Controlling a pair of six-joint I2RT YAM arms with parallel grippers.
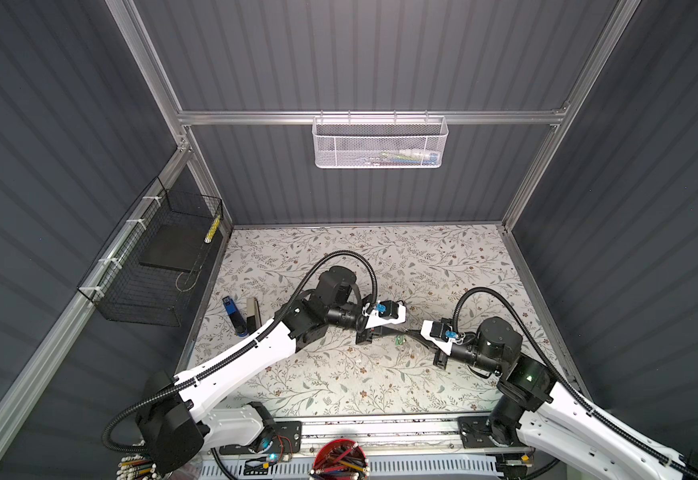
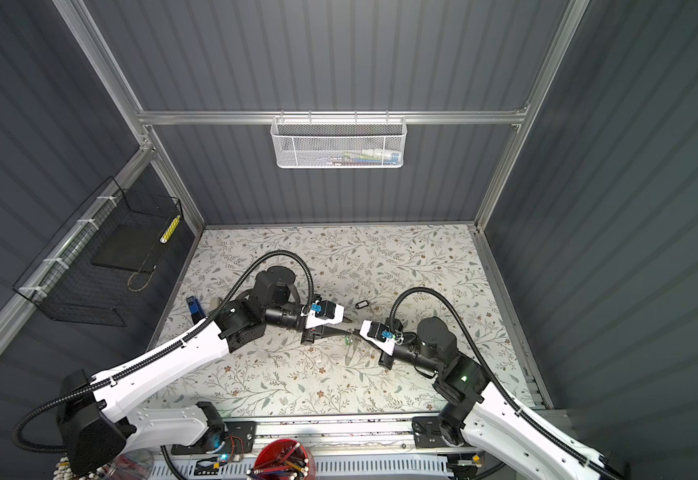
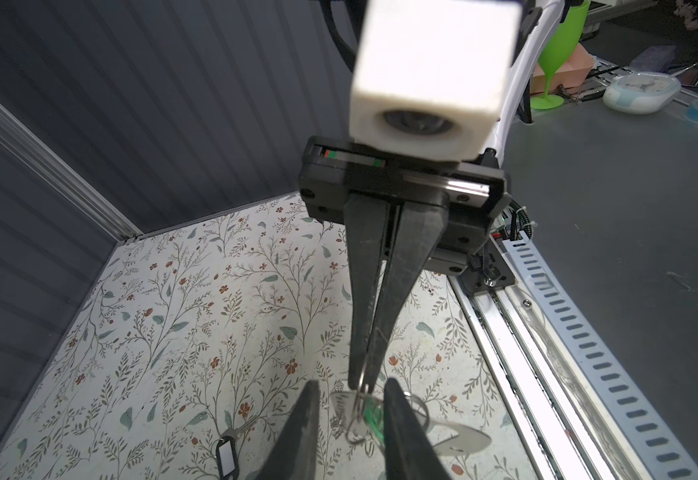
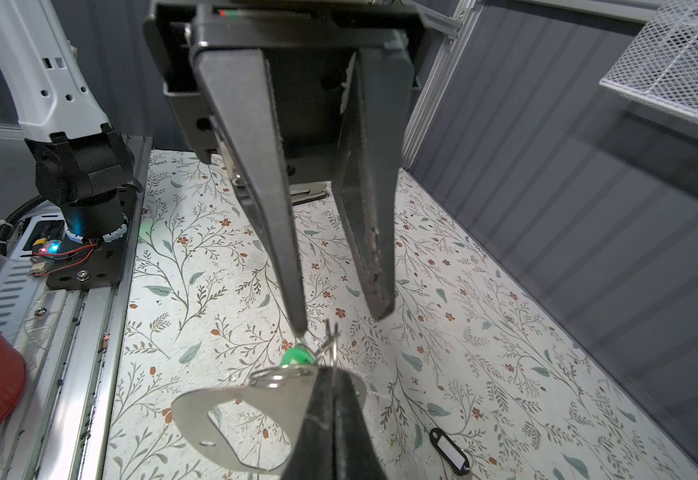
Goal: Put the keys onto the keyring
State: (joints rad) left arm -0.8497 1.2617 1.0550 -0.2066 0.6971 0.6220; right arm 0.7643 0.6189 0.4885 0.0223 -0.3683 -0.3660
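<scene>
Mid-table, over the floral table surface [image 1: 339, 374], both arms reach in from the front corners and their tips meet; this shows in both top views.

Entry, right gripper [image 3: 362, 380]: fingers pressed together, pinching one edge of the keyring [image 4: 189, 415]. The keyring is a flat grey metal loop held off the table. A thin wire [image 3: 364, 365] runs up between the closed tips.

Entry, left gripper [image 4: 341, 320]: fingers spread with a clear gap between them, tips pointing toward the right gripper's tips. The green tag [image 4: 295, 358] sits just beside one left fingertip and, in the left wrist view, between the two left fingers. Whether finger and tag touch: cannot tell.

A small split ring [image 4: 281, 379] lies against the band of the keyring nearest the green tag, right beside the right gripper's tips. Threaded onto the keyring or only resting on it: cannot tell. The metal key belonging to the green tag is not clearly made out.

The black-tagged key [image 3: 229, 449] lies flat on the table, white insert up, apart from both grippers.

Surroundings: blue object [image 1: 231, 309] near the table's left edge; white mesh basket [image 1: 380, 141] on the back wall; black wire basket [image 1: 152, 266] on the left wall.
</scene>
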